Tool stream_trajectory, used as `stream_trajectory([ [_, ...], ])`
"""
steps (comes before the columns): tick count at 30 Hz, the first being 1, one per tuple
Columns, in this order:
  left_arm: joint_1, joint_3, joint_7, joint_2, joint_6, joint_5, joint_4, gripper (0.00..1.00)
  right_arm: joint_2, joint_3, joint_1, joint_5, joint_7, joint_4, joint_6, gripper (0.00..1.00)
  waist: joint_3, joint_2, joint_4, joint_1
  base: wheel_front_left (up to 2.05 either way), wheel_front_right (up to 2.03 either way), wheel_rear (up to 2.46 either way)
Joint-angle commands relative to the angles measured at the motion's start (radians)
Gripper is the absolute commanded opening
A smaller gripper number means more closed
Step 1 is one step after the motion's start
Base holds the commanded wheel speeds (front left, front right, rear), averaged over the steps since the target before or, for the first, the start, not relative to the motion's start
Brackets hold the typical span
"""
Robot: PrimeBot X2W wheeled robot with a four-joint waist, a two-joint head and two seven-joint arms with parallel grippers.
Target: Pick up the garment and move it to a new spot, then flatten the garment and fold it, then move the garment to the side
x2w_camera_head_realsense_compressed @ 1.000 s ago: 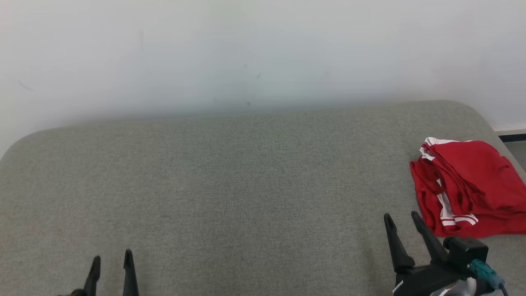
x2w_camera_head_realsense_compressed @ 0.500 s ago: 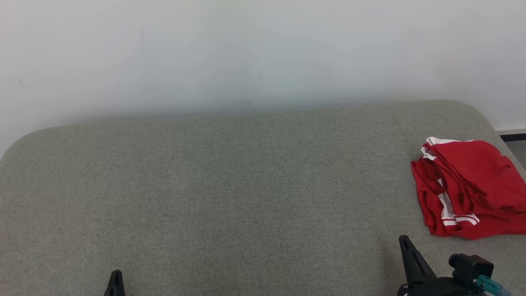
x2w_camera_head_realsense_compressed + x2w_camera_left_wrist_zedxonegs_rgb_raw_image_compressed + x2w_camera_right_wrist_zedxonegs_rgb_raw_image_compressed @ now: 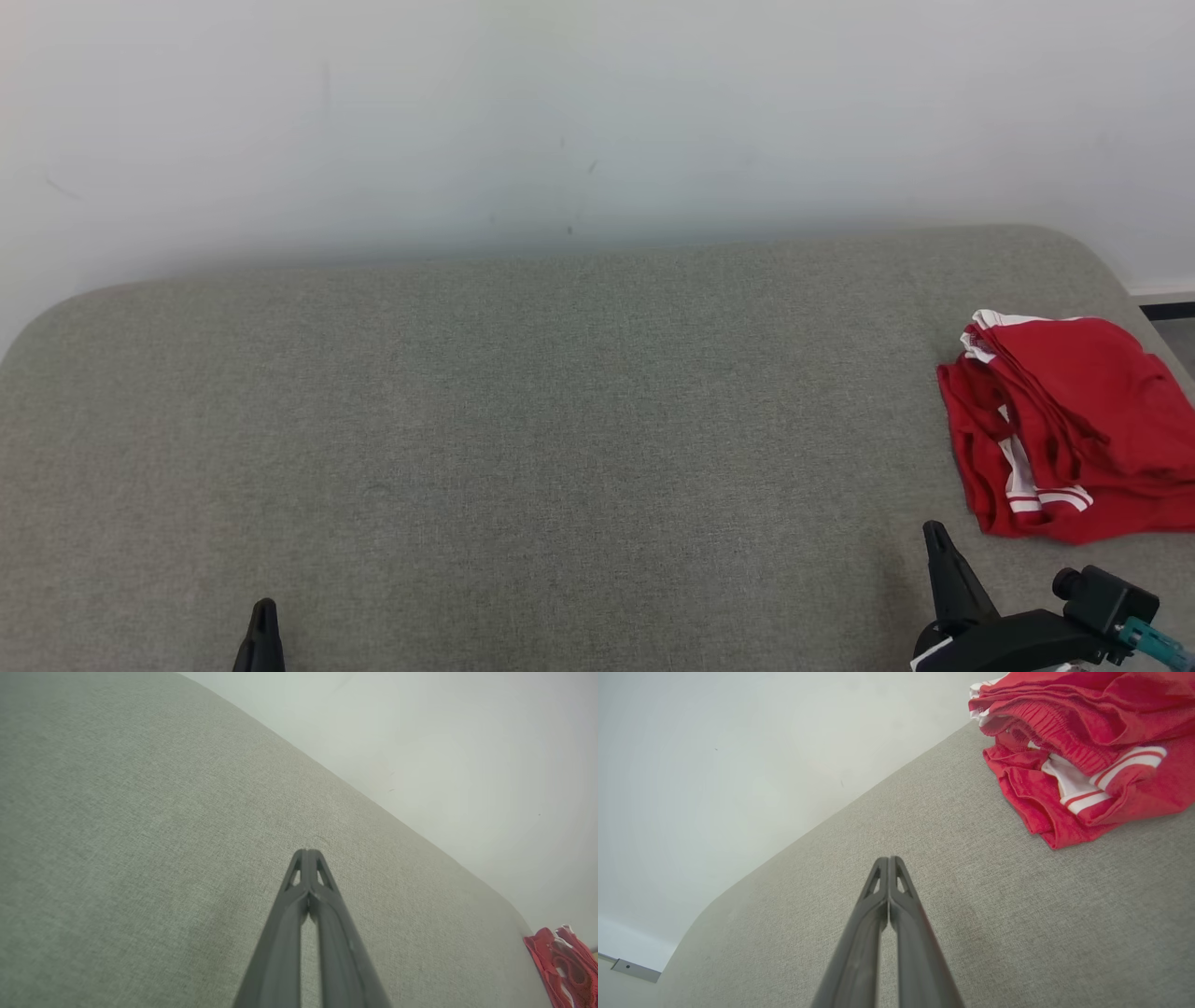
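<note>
Left pincer (image 3: 307,851) and right pincer (image 3: 888,858) are pressed together, empty, over the grey tabletop (image 3: 560,420); garment (image 3: 1074,429) at its right edge; wall (image 3: 560,112) behind.

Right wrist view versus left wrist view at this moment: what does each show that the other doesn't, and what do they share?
Right wrist, not left: the right gripper, shut, and the gathered waistband up close. Left wrist, not right: the left gripper, shut. Shared: the red garment lying free of both grippers, the grey tabletop and the pale wall.
</note>
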Motion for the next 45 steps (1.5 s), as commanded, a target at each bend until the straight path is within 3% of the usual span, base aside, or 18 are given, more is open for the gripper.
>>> stream_trajectory([
  [1, -0.028, 0.004, 0.009, 0.006, -0.007, -0.043, -0.017, 0.0, 0.002, -0.015, -0.019, 0.038, 0.01, -0.024, 0.0, 0.0, 0.001, -0.0001, 0.0, 0.0, 0.0, 0.0, 0.0],
  [45, -0.092, 0.013, 0.153, 0.011, -0.042, -0.571, -0.028, 0.0, 0.062, -0.141, -0.015, 0.493, 0.15, -0.112, 0.0, 0.0, 0.015, -0.0001, 0.012, 0.0, 0.0, 0.0, 0.0],
])
